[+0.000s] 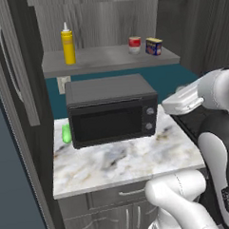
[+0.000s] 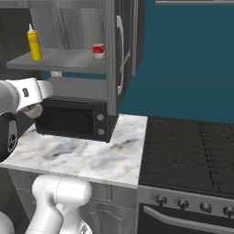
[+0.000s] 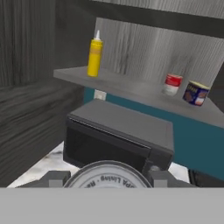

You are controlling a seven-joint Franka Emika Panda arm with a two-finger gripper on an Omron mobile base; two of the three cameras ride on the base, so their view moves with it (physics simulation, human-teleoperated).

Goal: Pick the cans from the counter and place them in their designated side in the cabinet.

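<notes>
Gripper (image 3: 105, 180) clenched on a silver-topped can (image 3: 105, 178) above the counter (image 1: 128, 163). Red-and-white can (image 1: 134, 45) stands near the shelf's (image 1: 109, 59) right end, beside the blue-and-yellow tin (image 1: 153, 46).

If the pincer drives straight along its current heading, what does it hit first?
Probably the microwave: the hand view looks over the can held in the pincer at the microwave's top and front. The cabinet lies beyond. Depth is unclear.

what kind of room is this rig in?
A rendered home kitchen, by the look of it: a black microwave sits on a marbled counter, a stove with front knobs stands beside it, and a wall cabinet shelf holds a yellow squeeze bottle and tins.
</notes>
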